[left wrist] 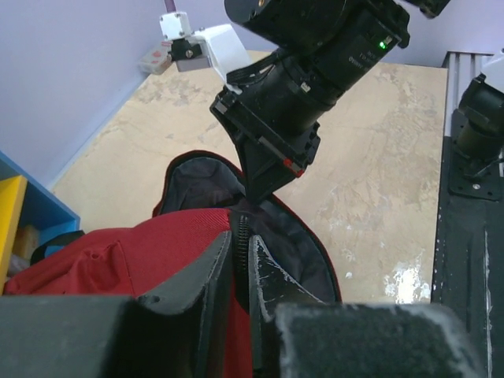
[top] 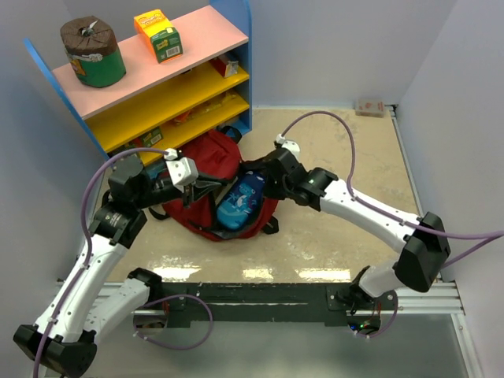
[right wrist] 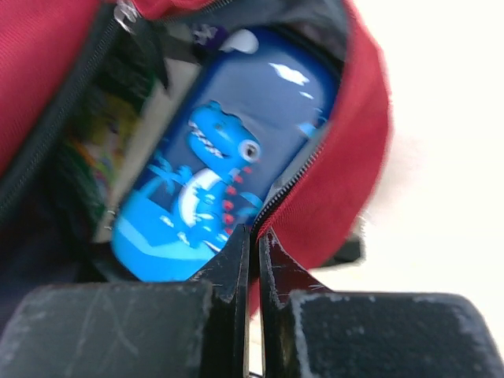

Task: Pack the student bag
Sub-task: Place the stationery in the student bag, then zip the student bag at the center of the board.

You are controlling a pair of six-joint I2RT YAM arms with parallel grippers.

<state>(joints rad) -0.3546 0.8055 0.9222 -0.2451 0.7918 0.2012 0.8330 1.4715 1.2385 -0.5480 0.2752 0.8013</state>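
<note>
Left end effector (left wrist: 240, 240) and right end effector (right wrist: 253, 236) pinch opposite edges of the student bag (top: 209, 155).

The dark-red soft fabric backpack (top: 211, 157) has black zippers (right wrist: 287, 187); the blue oblong pencil case (right wrist: 220, 157) (dinosaur-printed) shows red spots.

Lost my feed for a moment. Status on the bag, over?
Left gripper shut on student bag zipper edge. Right gripper shut on the other edge. Bag open, blue pencil case lying in the mouth.
</note>
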